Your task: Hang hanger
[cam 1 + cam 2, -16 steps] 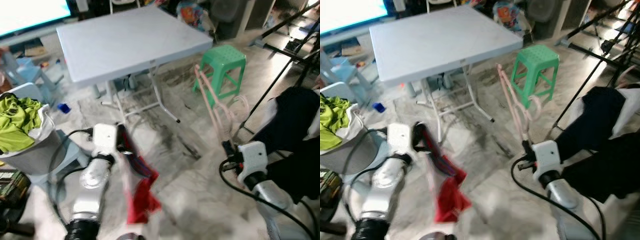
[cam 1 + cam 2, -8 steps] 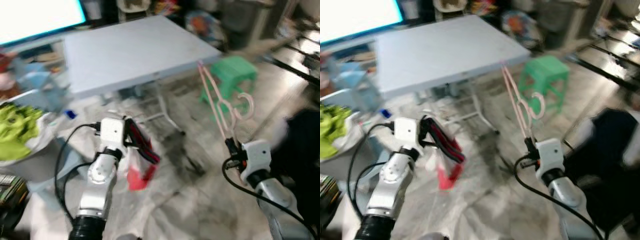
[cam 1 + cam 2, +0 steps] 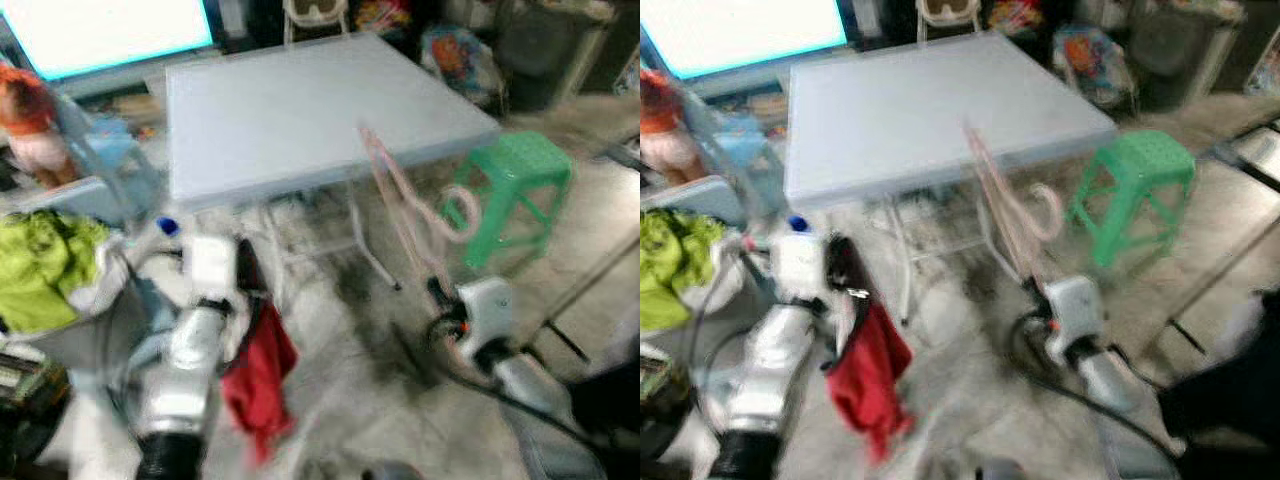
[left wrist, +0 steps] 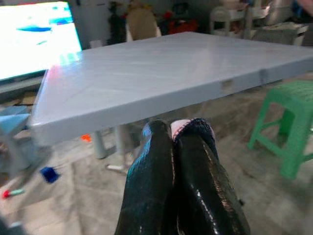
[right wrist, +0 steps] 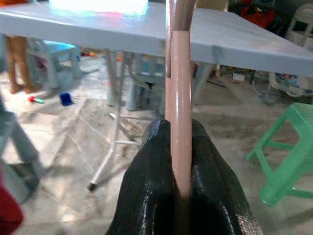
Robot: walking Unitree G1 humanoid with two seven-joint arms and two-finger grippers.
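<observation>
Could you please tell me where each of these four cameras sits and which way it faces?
Left eye view: on the head, looking forward and down at the folding table; both silver arms show.
Right eye view: the same scene; green stool at right.
Left wrist view: along the left gripper, shut on red cloth.
Right wrist view: along the right gripper, shut on pink hanger.
All share the table.

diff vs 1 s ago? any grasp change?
No grasp change. The camera view swung, so the table and green stool sit differently in frame. Left gripper still clamps the red garment; right gripper still holds the pink hanger upright.
</observation>
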